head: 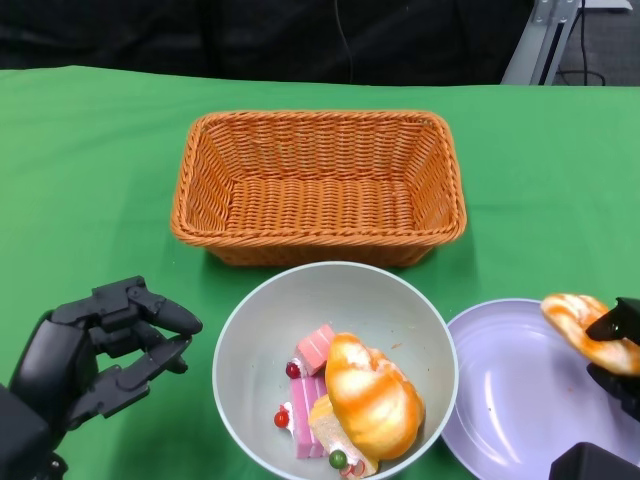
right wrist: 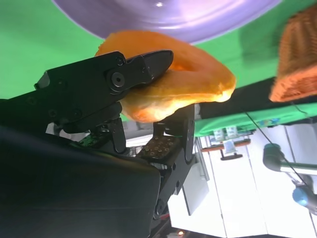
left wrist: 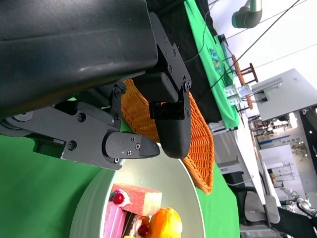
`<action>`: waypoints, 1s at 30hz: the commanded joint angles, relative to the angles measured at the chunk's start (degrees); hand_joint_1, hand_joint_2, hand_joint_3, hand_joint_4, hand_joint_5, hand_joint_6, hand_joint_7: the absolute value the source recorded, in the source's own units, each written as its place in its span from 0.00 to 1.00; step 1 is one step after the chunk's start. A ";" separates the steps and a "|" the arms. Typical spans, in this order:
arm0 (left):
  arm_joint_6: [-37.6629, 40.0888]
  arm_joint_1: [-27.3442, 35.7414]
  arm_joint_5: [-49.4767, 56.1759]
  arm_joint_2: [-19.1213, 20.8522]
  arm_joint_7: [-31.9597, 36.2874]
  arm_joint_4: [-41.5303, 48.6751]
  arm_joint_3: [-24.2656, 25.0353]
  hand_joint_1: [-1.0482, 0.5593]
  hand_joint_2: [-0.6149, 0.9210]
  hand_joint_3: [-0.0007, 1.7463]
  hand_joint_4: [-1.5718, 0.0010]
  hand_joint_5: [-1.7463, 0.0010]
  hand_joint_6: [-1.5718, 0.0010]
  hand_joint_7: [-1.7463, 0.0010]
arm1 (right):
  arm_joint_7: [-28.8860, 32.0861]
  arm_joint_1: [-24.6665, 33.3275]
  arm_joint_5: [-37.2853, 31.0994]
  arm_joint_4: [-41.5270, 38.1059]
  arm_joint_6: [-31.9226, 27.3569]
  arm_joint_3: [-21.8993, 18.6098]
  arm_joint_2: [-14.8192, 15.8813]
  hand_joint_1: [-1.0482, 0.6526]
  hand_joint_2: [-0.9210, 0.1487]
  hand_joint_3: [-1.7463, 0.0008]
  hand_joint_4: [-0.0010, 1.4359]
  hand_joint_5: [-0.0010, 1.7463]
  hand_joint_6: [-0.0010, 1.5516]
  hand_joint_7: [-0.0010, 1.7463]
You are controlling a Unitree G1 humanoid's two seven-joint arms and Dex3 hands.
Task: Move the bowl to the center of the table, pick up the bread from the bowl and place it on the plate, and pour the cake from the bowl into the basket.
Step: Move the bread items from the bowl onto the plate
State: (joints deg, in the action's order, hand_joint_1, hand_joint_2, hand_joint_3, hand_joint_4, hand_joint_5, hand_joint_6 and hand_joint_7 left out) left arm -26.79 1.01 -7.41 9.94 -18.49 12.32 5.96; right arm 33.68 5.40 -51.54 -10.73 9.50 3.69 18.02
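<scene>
A pale grey bowl sits at the table's near middle. It holds an orange-glazed bread roll and pink cake slices with small berries. My right hand grips a second glazed bread piece above the right side of the lilac plate. In the right wrist view this bread is pinched between the fingers, just off the plate. My left hand hovers left of the bowl, fingers closed, holding nothing. The left wrist view shows its fingers near the bowl's rim.
An orange wicker basket stands with nothing in it just behind the bowl, nearly touching its far rim. Green cloth covers the table, with bare cloth to the left and right of the basket. A dark backdrop runs along the far edge.
</scene>
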 commanded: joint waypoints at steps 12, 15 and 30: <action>-0.14 0.99 1.10 0.36 0.75 -2.07 -0.50 0.57 1.00 0.17 0.52 0.22 0.48 0.44 | 2.24 -5.51 1.79 -10.33 -3.98 5.41 -0.34 0.50 0.03 1.00 0.51 0.84 0.67 0.22; 0.00 1.39 1.37 0.40 0.90 -2.67 -0.41 0.58 1.00 0.17 0.52 0.22 0.48 0.44 | 1.85 -6.03 2.28 -11.73 -5.01 6.89 -0.73 0.50 0.01 1.00 0.51 0.84 0.69 0.16; -0.72 0.91 1.52 0.43 0.96 -1.81 -0.33 0.57 1.00 0.16 0.51 0.22 0.48 0.44 | -12.51 -1.51 1.11 1.94 -16.45 12.57 -0.77 0.43 0.00 0.97 0.52 0.61 0.70 0.01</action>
State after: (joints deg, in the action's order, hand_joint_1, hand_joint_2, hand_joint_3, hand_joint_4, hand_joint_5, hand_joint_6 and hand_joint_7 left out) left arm -26.84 2.18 -6.34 9.72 -18.31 10.27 5.17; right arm 23.64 2.39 -50.55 -10.16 -6.02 15.20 17.05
